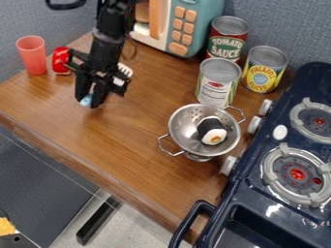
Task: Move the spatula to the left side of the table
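Note:
The black gripper (90, 99) hangs low over the left part of the wooden table, in front of the red can. A small light blue piece (86, 100) shows at its lower end. Just right of the gripper is a white slotted piece (123, 71), which looks like the spatula's head. The gripper hides the stretch between the blue and white pieces, so I cannot tell if they join or if the spatula is held.
At the left stand a red cup (32, 54) and a red can (61, 60). A toy microwave (184, 24) and several food cans (218, 82) are at the back. A metal colander (184, 118) holds a black-and-white egg piece (212, 131), left of the blue stove (259, 191).

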Controlling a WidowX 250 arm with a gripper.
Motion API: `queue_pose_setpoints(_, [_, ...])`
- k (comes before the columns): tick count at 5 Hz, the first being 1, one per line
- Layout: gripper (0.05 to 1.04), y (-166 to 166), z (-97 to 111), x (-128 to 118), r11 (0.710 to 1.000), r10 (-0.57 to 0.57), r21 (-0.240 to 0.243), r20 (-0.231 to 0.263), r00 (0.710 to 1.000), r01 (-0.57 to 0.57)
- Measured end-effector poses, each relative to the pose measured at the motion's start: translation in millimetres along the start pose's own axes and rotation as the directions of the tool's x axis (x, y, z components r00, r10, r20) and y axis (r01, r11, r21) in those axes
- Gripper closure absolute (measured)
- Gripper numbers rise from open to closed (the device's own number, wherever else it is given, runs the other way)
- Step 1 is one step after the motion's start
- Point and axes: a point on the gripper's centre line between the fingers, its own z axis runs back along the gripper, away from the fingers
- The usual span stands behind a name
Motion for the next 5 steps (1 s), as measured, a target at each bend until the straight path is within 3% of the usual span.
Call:
queue_pose_setpoints(1, [0.692, 12.5, -11.2, 3.5, 1.0, 0.019, 0.0, 0.022, 1.0, -0.019])
queue_pose_setpoints(2, [0.378, 19.0, -12.4, 3.1, 0.997, 0.064, -0.033, -0.004, 0.998, -0.064])
queue_pose_setpoints(3, [0.138, 20.0, -13.1, 1.6, 0.993, 0.075, -0.096, -0.002, 0.997, -0.075])
queue_pose_setpoints(4, [0.08, 11.3, 2.3, -1.7, 0.986, 0.065, -0.156, 0.062, 0.996, -0.055])
queue_pose_setpoints(5, [0.083, 12.5, 43.3, -10.1, 0.988, 0.064, -0.154, 0.202, 0.977, -0.033])
